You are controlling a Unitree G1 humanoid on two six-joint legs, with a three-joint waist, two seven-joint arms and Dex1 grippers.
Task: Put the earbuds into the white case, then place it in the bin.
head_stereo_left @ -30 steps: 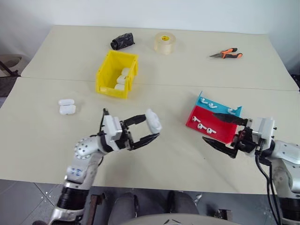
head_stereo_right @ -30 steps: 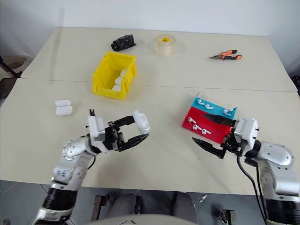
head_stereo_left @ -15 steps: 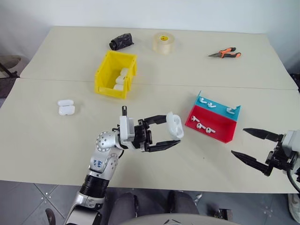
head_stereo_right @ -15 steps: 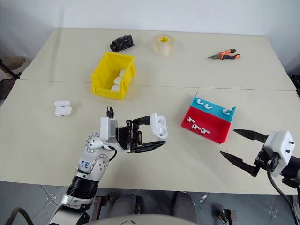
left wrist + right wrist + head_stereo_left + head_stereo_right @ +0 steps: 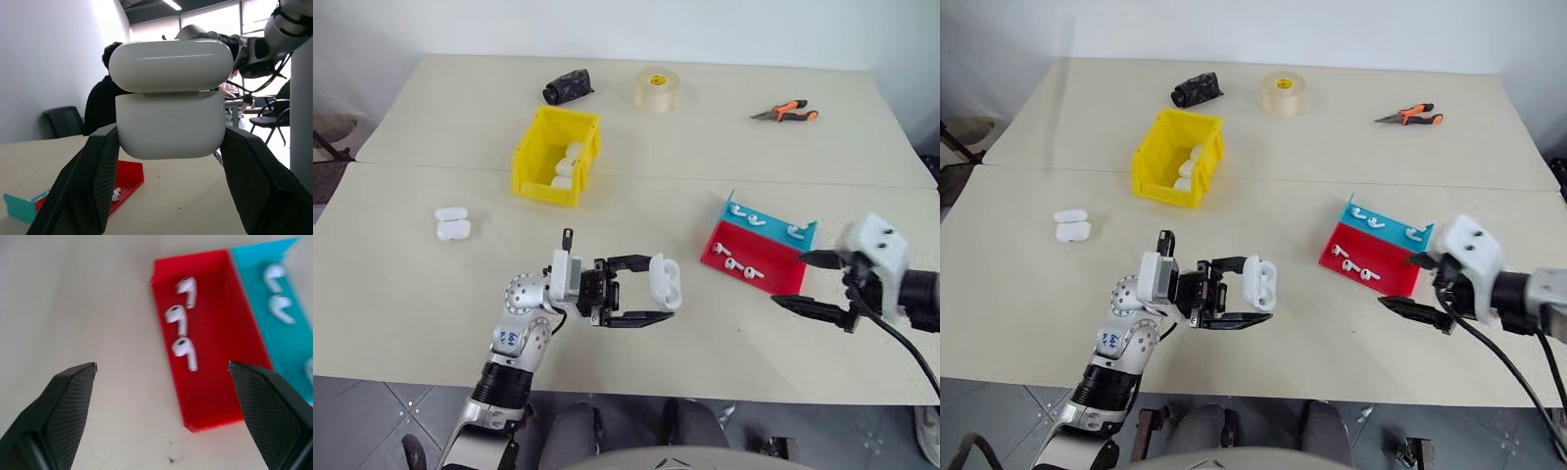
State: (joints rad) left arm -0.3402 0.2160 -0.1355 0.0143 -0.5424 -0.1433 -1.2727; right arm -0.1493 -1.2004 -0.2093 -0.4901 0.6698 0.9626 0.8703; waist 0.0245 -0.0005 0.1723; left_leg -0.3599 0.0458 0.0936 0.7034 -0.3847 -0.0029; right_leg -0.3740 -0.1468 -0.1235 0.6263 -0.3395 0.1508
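**Case held in the left gripper above the table; right gripper spread wide beside the trays**

The left gripper [image 5: 658, 296] is seen extended from a bent forearm towards the robot's right, its fingers roughly level above the table [image 5: 431, 294]; the white case [image 5: 664, 280] is clamped between the two black fingers [image 5: 98, 181], the jaws being closed against its sides. In the left wrist view the case [image 5: 170, 103] is seen from its hinge side, with the lid swung open. The right gripper [image 5: 808, 284] is carried on an arm reaching in from the robot's right, pointed leftward and somewhat downward; its jaws are spread wide with nothing between them, and the fingertips [image 5: 73, 382] are held above bare table just beside the near end of the red tray [image 5: 773, 277]. Three earbuds [image 5: 182, 325] are seen lying in the red tray, further ones [image 5: 278, 298] in the adjoining teal tray [image 5: 766, 217]. The bin [image 5: 533, 157] is set well apart on the far left of the table, white cases [image 5: 566, 166] lying inside it; one more case lies open on the table to the left.
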